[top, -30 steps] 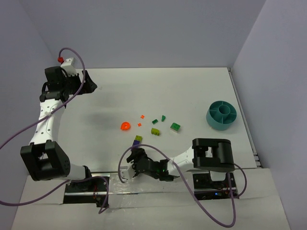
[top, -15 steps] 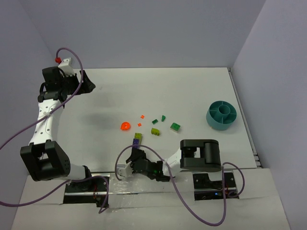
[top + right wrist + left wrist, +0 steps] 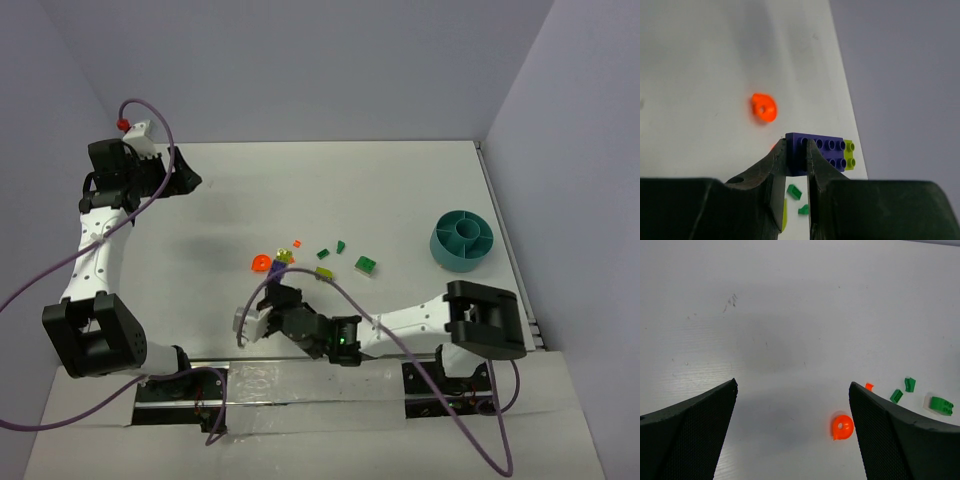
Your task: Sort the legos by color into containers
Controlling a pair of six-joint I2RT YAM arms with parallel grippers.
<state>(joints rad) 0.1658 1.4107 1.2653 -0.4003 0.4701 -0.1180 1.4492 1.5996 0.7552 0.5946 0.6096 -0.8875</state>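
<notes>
My right gripper (image 3: 279, 278) is shut on a purple brick (image 3: 277, 264) with a lime green piece (image 3: 287, 257) stuck to its end, and holds it just right of a round orange-red piece (image 3: 260, 263). In the right wrist view the gripper (image 3: 796, 150) pinches the purple brick (image 3: 817, 152) at one end, and the lime piece (image 3: 848, 154) is at the other. The teal-blue bowl (image 3: 463, 240) stands at the right. My left gripper (image 3: 185, 180) is open and empty, raised at the far left; its view shows the orange-red piece (image 3: 842, 426) between the fingers.
Loose bits lie mid-table: a small orange-red bit (image 3: 297, 243), two dark green bits (image 3: 323, 254) (image 3: 341, 246) and a green brick (image 3: 366, 265). The right arm lies low across the near edge. Walls close the back and right sides.
My right gripper has carried the purple brick away from the near edge, up next to the round orange-red piece. The right arm's elbow swung right. The left arm has barely moved.
</notes>
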